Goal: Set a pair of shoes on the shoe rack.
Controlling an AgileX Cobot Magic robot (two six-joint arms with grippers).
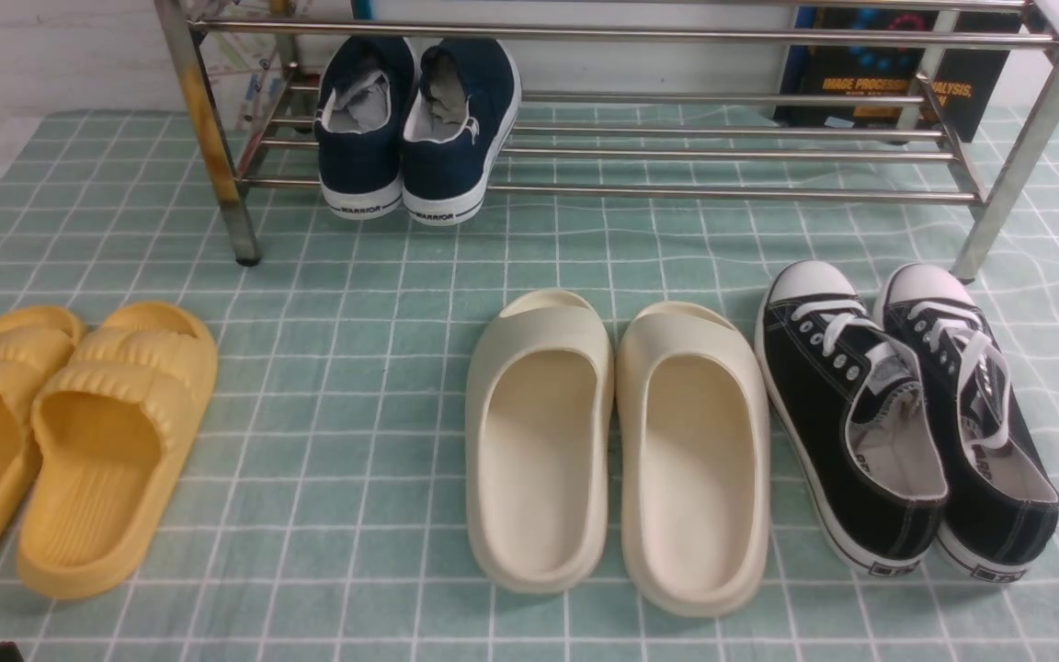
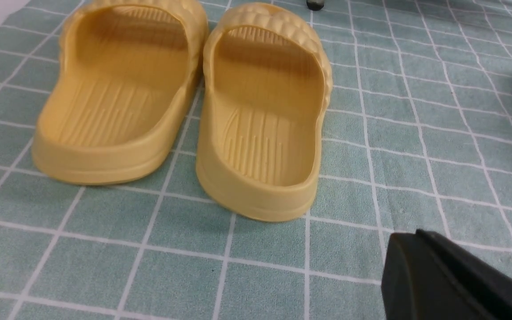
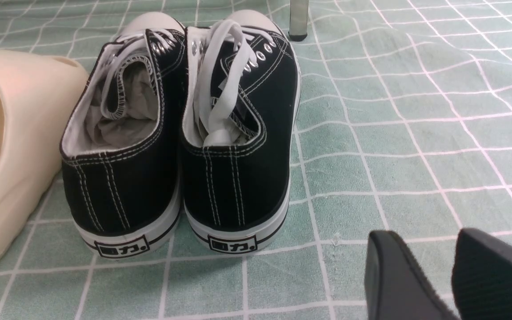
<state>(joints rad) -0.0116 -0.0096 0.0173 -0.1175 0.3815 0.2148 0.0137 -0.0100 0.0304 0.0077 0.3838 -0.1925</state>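
The pair of navy-blue slip-on shoes, left one (image 1: 359,129) and right one (image 1: 461,129), stands side by side on the lower bars of the steel shoe rack (image 1: 677,191), at its left end, heels toward me. My left gripper (image 2: 409,242) hangs low over the cloth in front of the yellow slides, its dark fingers together with nothing between them. My right gripper (image 3: 420,238) is open and empty, low over the cloth, in front of and to the right of the black sneakers. Both grippers are far from the navy shoes.
Yellow slides (image 1: 61,441) lie at the front left, cream slides (image 1: 621,441) in the middle, black lace-up sneakers (image 1: 906,423) at the right. A dark book (image 1: 888,83) leans behind the rack. A green checked cloth (image 1: 355,276) covers the floor. The rack's left leg (image 1: 217,156) is rust-yellowed.
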